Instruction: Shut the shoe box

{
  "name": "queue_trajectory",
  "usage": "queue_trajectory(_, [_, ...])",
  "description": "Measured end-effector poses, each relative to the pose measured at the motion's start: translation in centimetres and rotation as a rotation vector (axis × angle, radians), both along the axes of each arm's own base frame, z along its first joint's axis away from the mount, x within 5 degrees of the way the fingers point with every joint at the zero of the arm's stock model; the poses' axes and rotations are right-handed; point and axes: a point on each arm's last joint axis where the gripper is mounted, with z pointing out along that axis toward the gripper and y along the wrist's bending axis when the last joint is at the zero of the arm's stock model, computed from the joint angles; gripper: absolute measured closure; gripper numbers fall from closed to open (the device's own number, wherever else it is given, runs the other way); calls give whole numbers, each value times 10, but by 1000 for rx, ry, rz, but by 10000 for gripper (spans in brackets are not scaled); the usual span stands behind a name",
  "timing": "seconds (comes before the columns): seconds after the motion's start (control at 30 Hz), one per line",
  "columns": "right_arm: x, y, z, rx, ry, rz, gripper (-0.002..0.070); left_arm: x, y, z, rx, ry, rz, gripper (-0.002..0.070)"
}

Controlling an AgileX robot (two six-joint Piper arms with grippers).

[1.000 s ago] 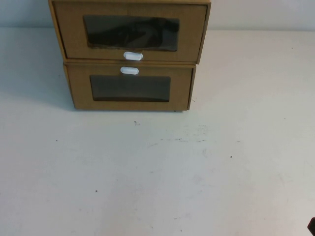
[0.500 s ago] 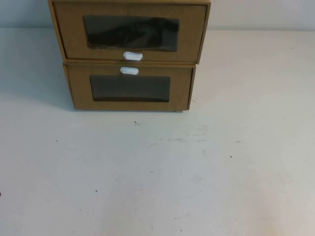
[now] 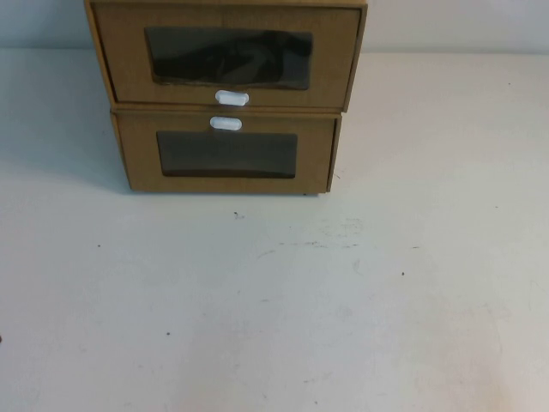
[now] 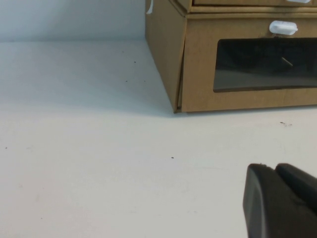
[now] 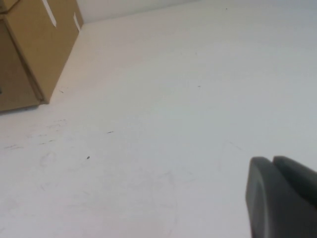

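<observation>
two brown drawer boxes stacked at the far edge of the white table (image 3: 283, 309). the shoe box (image 3: 339, 51) is the upper one, wide clear window, white pull tab (image 3: 232, 98) just under it. its front seems to overhang the lower box (image 3: 313, 163) a bit, but it looks shut, hard to be sure from above. the lower box has a smaller window and its tab (image 3: 226, 124) on top.

neither arm shows in the high view. left gripper (image 4: 280, 198) sits low over the table, near and short of the lower box front, seen only in its own wrist view. right gripper (image 5: 282, 198) is over bare table, well apart from the boxes, off their right side. two dark finger tips of each show, close together, so the jaws look closed.

judgement: job done, the arms have drawn back. doing it well means lifting one gripper to the upper front panel, pressing flat near its middle beside the tab, pushing straight back. an off-centre push could skew the drawer or slide the whole stack.
</observation>
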Motion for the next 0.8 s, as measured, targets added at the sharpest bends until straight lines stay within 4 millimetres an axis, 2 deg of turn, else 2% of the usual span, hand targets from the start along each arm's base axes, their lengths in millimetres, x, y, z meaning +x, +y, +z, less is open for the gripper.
queue_trajectory(0.37, [-1,5,-3,-101,30,76,689,0,0,0,0,0,0,677])
queue_trajectory(0.8, [-2,7,-5,-119,45,107,689,0,0,0,0,0,0,677])
